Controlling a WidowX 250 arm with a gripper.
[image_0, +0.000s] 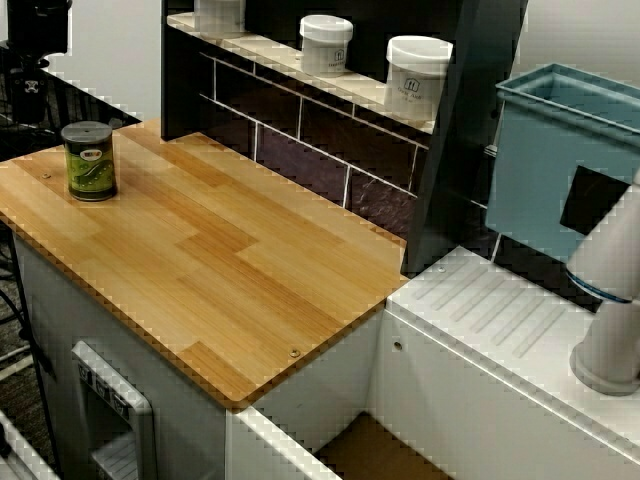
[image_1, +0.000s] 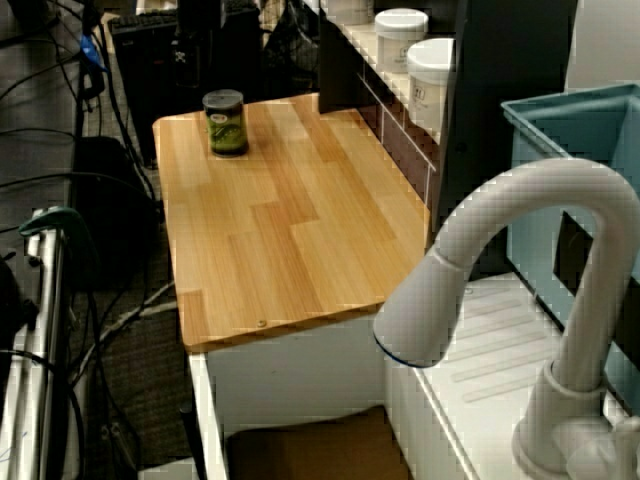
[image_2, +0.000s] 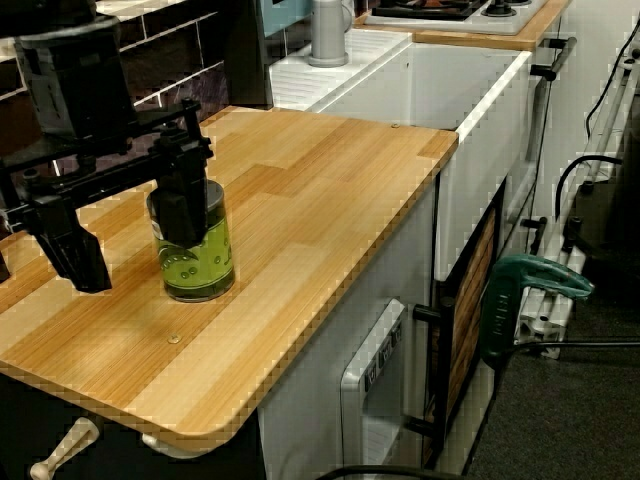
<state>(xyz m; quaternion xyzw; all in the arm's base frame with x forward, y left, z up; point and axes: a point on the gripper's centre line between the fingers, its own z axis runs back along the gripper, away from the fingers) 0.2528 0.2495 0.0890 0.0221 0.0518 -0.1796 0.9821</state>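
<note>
The hand (image_2: 130, 225) hangs with its 2 black fingers (image_2: 75, 250) spread wide, gripping nothing. The green can (image_2: 200, 268) stands upright near a corner of the wooden bench (image_2: 320, 200). 1 finger overlaps it in the close view; whether they touch is unclear.

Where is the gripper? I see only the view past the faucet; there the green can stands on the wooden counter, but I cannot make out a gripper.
Observer: The view from the counter's end shows the gripper close to the lens, one finger overlapping the green can.
Operator: Is it open?
Observer: Yes, the fingers stand wide apart and hold nothing.
Operator: What lies beyond the faucet?
Observer: A stove top shows there.
</note>
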